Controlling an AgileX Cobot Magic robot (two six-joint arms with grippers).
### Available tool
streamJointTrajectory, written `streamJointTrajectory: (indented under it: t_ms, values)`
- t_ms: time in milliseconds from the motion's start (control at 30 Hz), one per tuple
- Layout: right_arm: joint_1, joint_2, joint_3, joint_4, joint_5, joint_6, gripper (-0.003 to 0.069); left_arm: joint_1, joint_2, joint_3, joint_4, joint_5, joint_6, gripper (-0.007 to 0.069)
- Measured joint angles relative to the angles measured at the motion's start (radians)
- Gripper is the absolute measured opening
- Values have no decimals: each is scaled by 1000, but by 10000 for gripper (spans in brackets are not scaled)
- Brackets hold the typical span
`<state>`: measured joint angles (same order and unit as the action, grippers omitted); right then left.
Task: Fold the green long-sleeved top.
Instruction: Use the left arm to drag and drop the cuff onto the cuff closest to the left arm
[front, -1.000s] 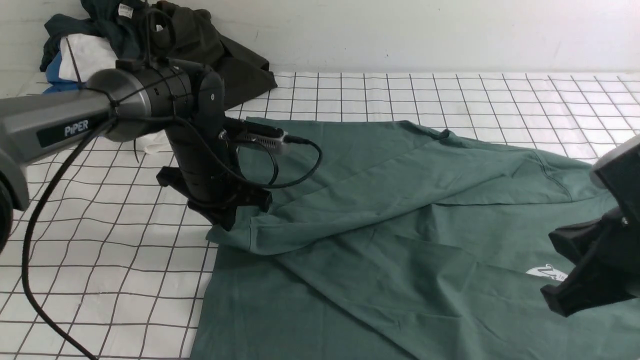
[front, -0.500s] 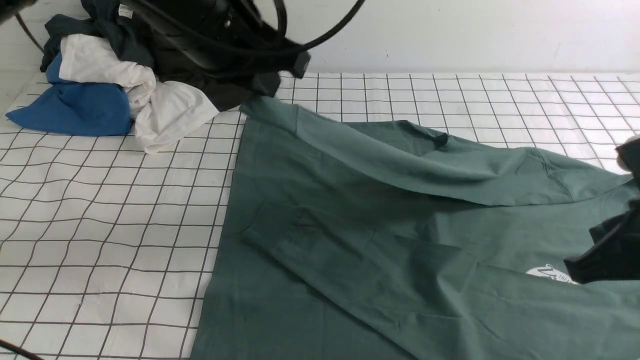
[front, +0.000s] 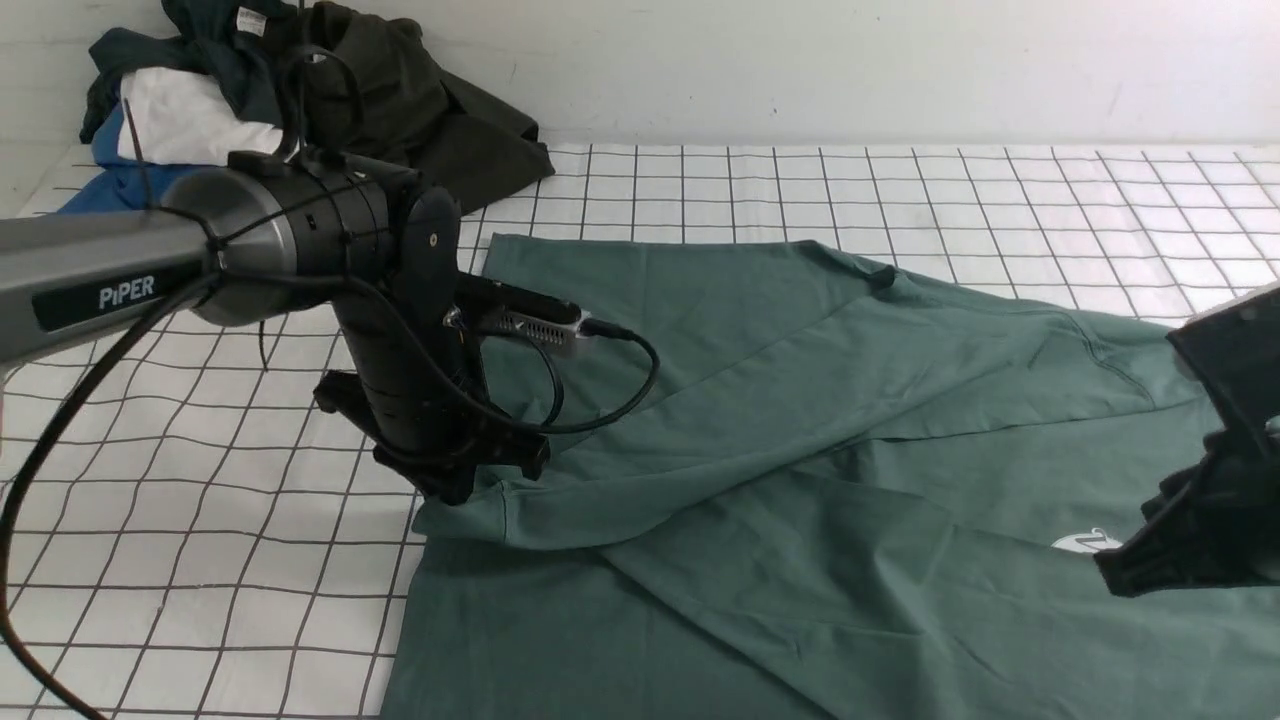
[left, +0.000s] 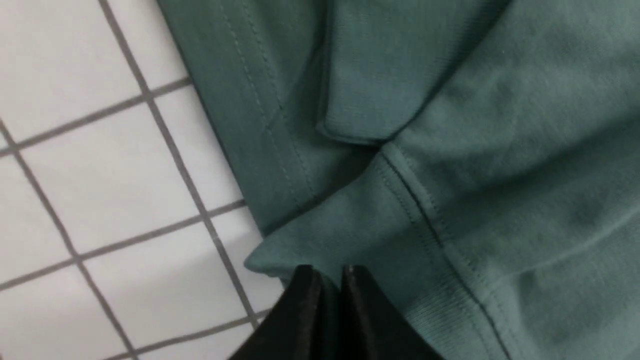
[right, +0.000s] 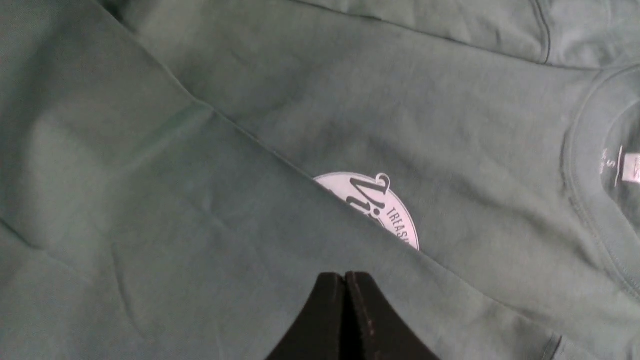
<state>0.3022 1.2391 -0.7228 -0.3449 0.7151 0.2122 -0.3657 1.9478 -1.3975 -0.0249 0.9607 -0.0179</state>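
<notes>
White gridded tabletop (front: 200, 560) carries the green long-sleeved top (front: 760, 480), spread beneath both pincers. Left gripper (left: 327, 274) is clenched on the sleeve cuff (left: 400, 260), with the garment's body beyond its tips. Right gripper (right: 345, 280) is pressed shut and empty above the chest, the white logo (right: 375, 205) just ahead of its tips.

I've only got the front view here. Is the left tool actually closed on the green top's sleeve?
Observer: The left wrist view shows the left tool shut at the ribbed cuff of the green long-sleeved top; the cuff's corner seems pinched.
Operator: And the right tool?
Observer: The right tool is shut and holds nothing, poised over the chest.
Operator: What hides the logo?
Observer: A fold of the top's own cloth covers roughly half of the white logo.
</notes>
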Motion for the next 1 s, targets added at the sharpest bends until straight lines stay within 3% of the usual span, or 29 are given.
streamJointTrajectory:
  t_ms: [67,200,233,300,467,600,800,900,1000]
  values:
    - [-25,27,-18,30,22,-18,-14,0,-5,0,10,-3,0,38]
    - [-184,188,-156,243,103,-199,-14,0,-35,0,43,-37,0,38]
    - [-184,196,-173,256,104,-212,-14,0,-37,0,44,-40,0,38]
    - [-267,299,-269,415,112,-339,-10,0,-42,0,53,-56,0,38]
    - [-365,516,-498,621,112,-477,46,0,-43,0,56,-77,0,38]
    - [-394,642,-626,607,112,-457,125,0,-43,0,56,-77,0,38]
    - [-405,807,-810,460,112,-429,297,0,-43,0,56,-85,0,39]
    - [-404,881,-868,428,114,-451,326,0,-43,0,57,-99,0,45]
    - [-402,947,-908,418,115,-469,307,0,-43,0,57,-100,0,45]
